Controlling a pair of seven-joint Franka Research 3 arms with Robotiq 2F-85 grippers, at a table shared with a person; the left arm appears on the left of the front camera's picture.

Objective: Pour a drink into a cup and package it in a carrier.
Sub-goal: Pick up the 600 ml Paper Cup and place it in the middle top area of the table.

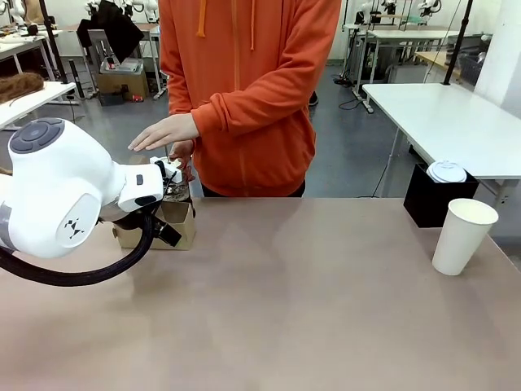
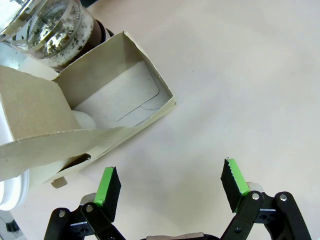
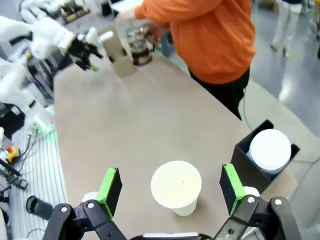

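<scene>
The left gripper [image 2: 171, 185] stands wide open with nothing between its pads, over bare table [image 2: 240, 75]. Just past its left fingertip lies the carrier [image 2: 115, 100], brown card, with one end pocket open towards the gripper and a flap folded over the nearer part. Beyond the carrier, at its far end, stands the pitcher [image 2: 60, 30], its glass speckled inside. From the right wrist the drink [image 3: 140, 55] shows dark in the pitcher's lower part. A person's hand [image 1: 163, 132] hovers flat above it, and another hand sits close by the pitcher. The right gripper [image 3: 170, 189] is also wide open, empty, looking down on the cup [image 3: 176, 185]. The cup stands upright between the pads, clear of both, with no lid and a white inside. Farther off to the gripper's right, a black box [image 3: 240, 155] holds white lids [image 3: 270, 150].
</scene>
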